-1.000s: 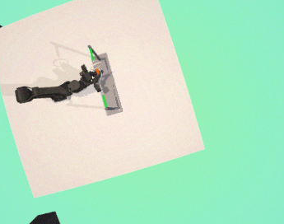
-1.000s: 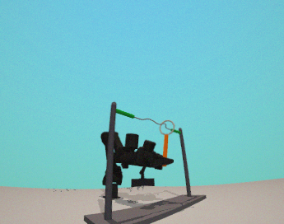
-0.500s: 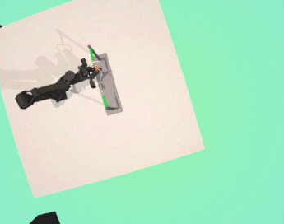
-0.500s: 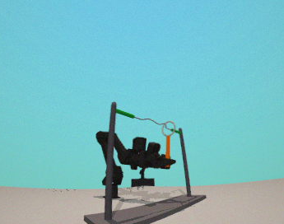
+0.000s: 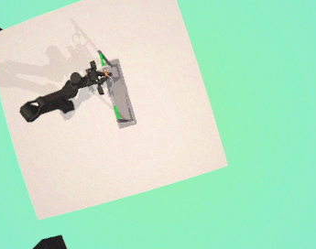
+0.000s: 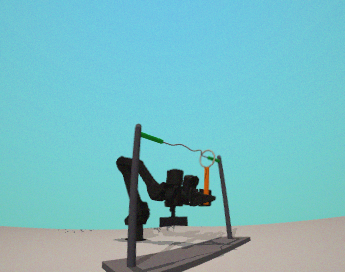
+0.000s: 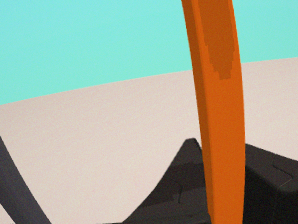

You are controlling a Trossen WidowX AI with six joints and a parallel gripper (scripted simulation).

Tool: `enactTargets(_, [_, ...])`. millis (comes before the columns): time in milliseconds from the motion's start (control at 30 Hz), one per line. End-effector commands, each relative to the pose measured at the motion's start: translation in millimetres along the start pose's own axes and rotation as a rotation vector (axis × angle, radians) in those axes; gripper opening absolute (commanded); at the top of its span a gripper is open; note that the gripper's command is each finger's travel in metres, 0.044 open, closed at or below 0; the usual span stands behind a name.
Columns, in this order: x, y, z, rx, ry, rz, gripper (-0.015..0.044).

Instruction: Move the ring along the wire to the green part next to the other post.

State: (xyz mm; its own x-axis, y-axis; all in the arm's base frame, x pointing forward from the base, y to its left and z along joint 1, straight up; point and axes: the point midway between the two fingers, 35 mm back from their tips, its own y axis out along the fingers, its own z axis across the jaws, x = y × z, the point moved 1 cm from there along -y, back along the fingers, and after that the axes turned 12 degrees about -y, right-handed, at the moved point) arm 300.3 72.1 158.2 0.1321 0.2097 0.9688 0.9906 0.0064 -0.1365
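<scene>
The ring [image 6: 201, 163] hangs upright around the wire in the exterior view, by the inner end of the right green part [image 6: 215, 159] [image 5: 102, 59]. The other green part [image 6: 152, 137] [image 5: 116, 113] is at the far end of the thin grey wire [image 6: 178, 145]. The orange handle [image 6: 206, 180] [image 5: 105, 72] [image 7: 220, 110] points down from the ring. My gripper [image 6: 206, 199] [image 7: 224, 170] is shut on its lower part, below the wire. Whether the ring touches the wire is too small to tell.
Two dark posts, the near one [image 6: 135, 200] and the far one [image 6: 224, 200], stand on a grey base [image 6: 191, 254] [image 5: 125, 102]. A dark post [image 7: 20, 185] also shows at the wrist view's left edge. The arm [image 5: 56, 102] reaches in from the left in the top view.
</scene>
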Motion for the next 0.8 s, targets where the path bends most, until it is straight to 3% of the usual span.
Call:
enactTargets(0, [6.2, 1.2, 5.1, -0.014, 0.013, -0.010, -0.0150])
enactTargets(767, [11.3, 1.5, 28.0, -0.019, 0.016, -0.010, -0.0150])
